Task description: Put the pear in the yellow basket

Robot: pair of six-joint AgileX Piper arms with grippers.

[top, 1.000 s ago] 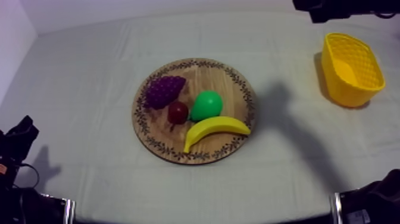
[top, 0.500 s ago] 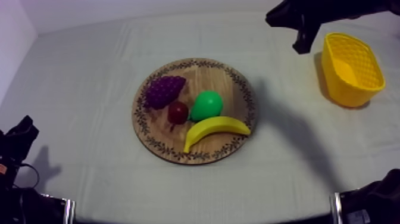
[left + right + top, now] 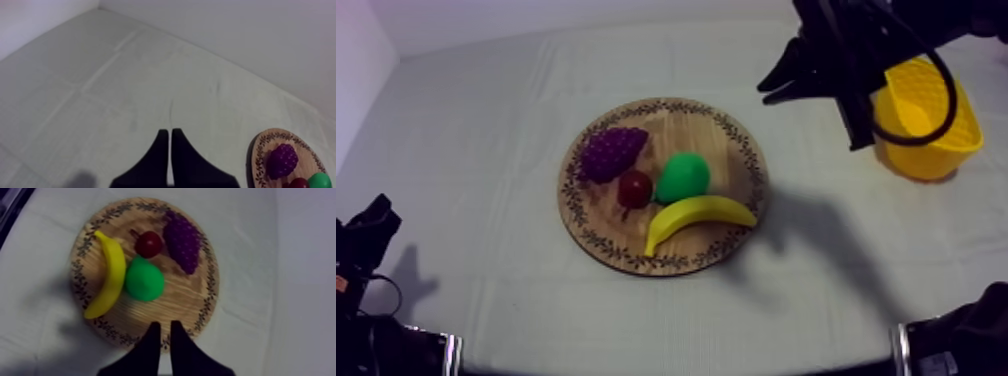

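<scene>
Heads up: from the top your right arm [image 3: 856,50] covers part of the basket [image 3: 934,160], and the board [image 3: 721,135] is cut off at the edge in the left wrist view. You've got one each of pear [image 3: 683,177], banana [image 3: 698,215], grapes [image 3: 611,152] and small red fruit [image 3: 634,187], all on the board, with the pear mid-board just beside the banana. Both claws are closed on nothing: the right gripper [image 3: 162,327] hangs just past the board's rim and the left gripper [image 3: 167,142] over bare cloth [image 3: 100,90].
</scene>
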